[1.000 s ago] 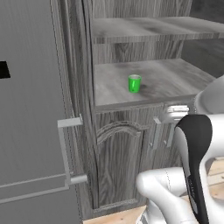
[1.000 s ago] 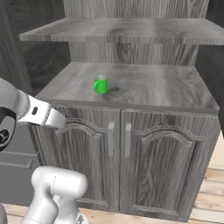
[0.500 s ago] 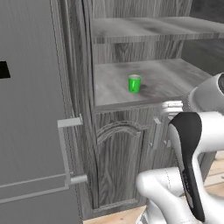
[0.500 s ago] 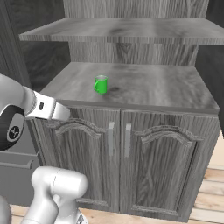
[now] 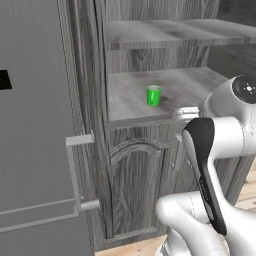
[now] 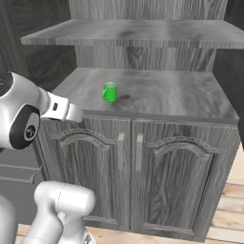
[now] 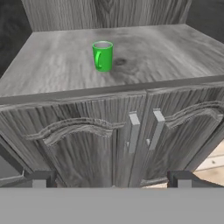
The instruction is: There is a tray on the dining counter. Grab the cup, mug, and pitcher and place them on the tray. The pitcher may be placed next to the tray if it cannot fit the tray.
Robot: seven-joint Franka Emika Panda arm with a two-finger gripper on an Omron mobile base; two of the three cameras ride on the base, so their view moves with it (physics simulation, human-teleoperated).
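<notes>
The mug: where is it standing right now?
The mug stands upright on the grey wood counter above two cabinet doors, under a shelf, left of centre in the right base view.

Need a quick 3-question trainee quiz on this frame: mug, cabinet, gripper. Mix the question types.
1. True or false: the mug stands upright on the cabinet top, under a shelf.
2. Multiple choice: the gripper is A) shut on the mug, B) open and away from the mug, in front of the cabinet doors, C) shut on a door handle.
3. Fill in: in the hand view, the mug's handle points toward the ____ of the cabinet top.

Key
1. True.
2. B.
3. Front edge: the handle faces the camera, slightly left.
</notes>
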